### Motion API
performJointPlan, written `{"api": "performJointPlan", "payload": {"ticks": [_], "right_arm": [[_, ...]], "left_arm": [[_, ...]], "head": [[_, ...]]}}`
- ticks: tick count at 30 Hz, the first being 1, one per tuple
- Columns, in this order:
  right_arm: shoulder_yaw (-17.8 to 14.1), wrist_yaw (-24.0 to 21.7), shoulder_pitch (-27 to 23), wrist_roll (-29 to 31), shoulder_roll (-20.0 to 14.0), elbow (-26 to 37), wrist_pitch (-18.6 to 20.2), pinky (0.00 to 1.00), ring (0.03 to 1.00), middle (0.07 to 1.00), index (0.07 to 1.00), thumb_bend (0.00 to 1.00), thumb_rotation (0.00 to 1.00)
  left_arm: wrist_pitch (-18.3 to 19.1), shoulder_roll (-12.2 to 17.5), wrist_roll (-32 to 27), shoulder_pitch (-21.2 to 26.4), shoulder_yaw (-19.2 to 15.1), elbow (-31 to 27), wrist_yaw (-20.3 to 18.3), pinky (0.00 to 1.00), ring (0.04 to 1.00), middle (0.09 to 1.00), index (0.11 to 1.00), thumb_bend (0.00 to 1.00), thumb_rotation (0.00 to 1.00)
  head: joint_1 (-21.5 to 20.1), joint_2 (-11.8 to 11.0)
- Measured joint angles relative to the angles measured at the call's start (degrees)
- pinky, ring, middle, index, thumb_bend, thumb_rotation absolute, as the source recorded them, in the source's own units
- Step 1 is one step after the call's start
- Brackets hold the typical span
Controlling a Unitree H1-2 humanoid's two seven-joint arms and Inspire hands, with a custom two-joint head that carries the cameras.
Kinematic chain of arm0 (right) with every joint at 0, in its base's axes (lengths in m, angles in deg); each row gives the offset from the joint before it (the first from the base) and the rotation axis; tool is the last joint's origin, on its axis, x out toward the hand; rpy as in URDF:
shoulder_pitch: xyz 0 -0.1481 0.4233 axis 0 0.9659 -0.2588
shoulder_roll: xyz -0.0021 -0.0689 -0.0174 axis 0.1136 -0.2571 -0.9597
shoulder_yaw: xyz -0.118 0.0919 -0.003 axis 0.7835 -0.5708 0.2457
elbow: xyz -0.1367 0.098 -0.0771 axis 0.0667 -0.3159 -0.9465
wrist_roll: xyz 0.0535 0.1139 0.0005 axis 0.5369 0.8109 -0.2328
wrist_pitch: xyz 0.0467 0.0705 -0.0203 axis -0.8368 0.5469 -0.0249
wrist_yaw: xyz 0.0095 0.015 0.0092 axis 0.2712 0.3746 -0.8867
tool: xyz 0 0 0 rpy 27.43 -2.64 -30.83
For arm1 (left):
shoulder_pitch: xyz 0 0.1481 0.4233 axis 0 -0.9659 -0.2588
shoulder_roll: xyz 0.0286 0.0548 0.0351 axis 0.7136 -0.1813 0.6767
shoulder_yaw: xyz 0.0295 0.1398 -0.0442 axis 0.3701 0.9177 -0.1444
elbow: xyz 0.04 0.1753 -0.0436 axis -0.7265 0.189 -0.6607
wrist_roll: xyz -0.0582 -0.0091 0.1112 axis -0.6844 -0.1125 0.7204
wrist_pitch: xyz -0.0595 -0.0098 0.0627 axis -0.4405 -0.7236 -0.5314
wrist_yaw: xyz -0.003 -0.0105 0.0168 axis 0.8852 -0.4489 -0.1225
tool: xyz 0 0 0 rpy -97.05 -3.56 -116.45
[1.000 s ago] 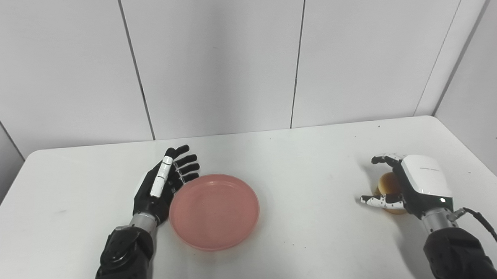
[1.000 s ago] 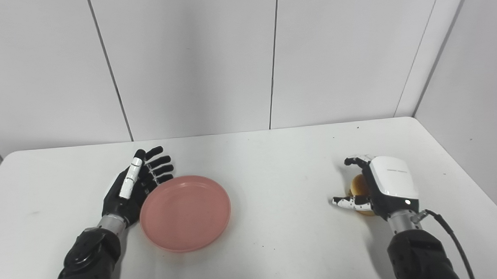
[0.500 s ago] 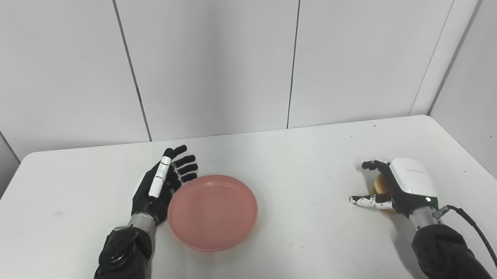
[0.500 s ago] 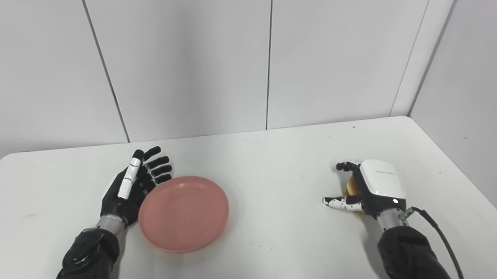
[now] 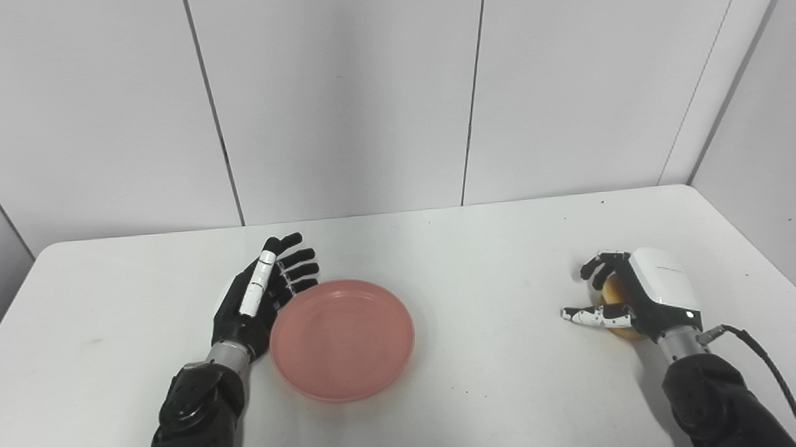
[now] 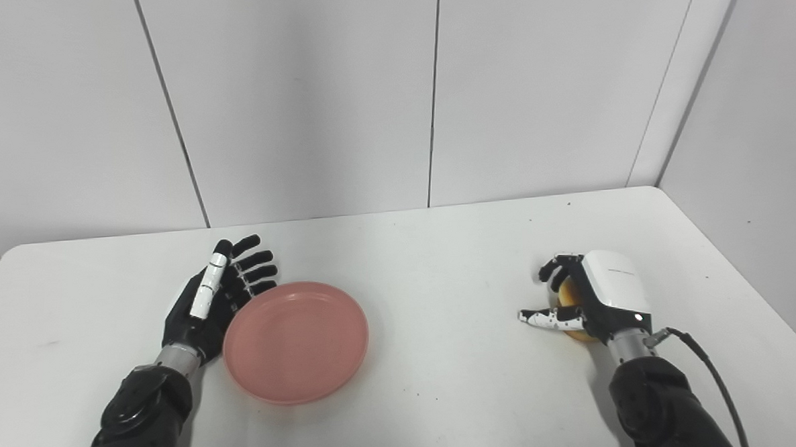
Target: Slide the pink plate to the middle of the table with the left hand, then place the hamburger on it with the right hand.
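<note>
Right hand curled around hamburger; left hand spread flat, touching pink plate rim

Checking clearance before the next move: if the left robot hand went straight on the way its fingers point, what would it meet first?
Nothing on the table, it seems: the left robot hand points toward the back wall, passing beside the pink plate; depth is uncertain.

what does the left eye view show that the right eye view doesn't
Only the left eye view: a wider strip of the left-hand wall panel beside the table's left corner.

Only the right eye view: more of the right-hand wall, and the table's near right edge.

Both: the left hand open beside the pink plate, the right hand curled around the hamburger, all on the white table.
</note>
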Motion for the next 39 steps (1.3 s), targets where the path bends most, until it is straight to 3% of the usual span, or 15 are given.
{"api": "performJointPlan", "payload": {"ticks": [20,30,39], "right_arm": [[0.18,-2.09,0.01,0.78,-0.16,1.78,0.42,0.24,0.295,0.376,0.479,0.52,0.16],[0.13,-7.66,-0.93,-0.39,-0.26,19.55,0.70,0.25,0.319,0.393,0.481,0.51,0.16],[-0.05,-12.63,-5.98,-0.16,0.85,24.11,0.97,0.26,0.317,0.388,0.482,0.51,0.16]], "left_arm": [[0.02,0.03,0.02,0.33,0.01,0.52,0.02,0.62,0.672,0.692,0.734,0.73,0.71],[-0.28,-0.24,0.06,0.90,0.25,1.47,0.02,0.64,0.679,0.698,0.729,0.75,0.72],[-2.19,-1.37,0.20,3.26,0.26,5.59,0.24,0.63,0.670,0.687,0.721,0.77,0.70]], "head": [[0.97,-0.09],[4.04,1.14],[7.64,1.14]]}}
